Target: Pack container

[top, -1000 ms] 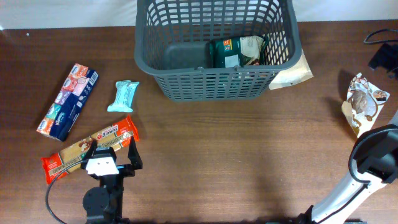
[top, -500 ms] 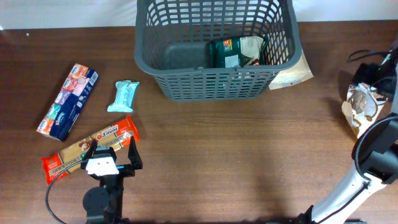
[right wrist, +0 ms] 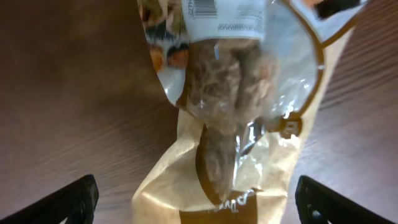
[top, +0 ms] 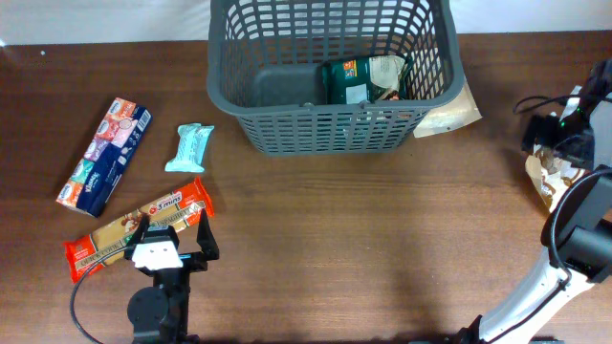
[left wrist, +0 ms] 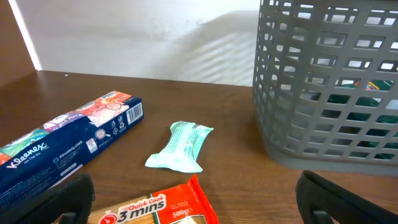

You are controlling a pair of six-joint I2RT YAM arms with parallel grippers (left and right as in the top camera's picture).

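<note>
- The container [top: 330, 76] stands at the far middle of the table. One dark green pack [top: 352, 80] lies inside, right of centre.
- The right gripper [top: 557, 137] hangs over the tan snack pouch [right wrist: 236, 106] at the table's right edge, well apart from the container. Its jaws are spread wide with a finger on either side of the pouch, and nothing is gripped.
- The left gripper [top: 174, 231] is equally wide and empty above the orange noodle pack [top: 124, 239]. The tissue pack [left wrist: 68, 146] and teal bar [left wrist: 180, 146] lie beyond it.
- Step in hand, as judged: pre-grasp on the pouch with the right arm.
- The wrist close-up is blurred, so the gap to the pouch is uncertain; the gripper is probably not touching it yet.
- The next move calls for lowering, closing across the pouch's narrow width, lifting above the rim, and releasing over the container's bare left half.
</note>
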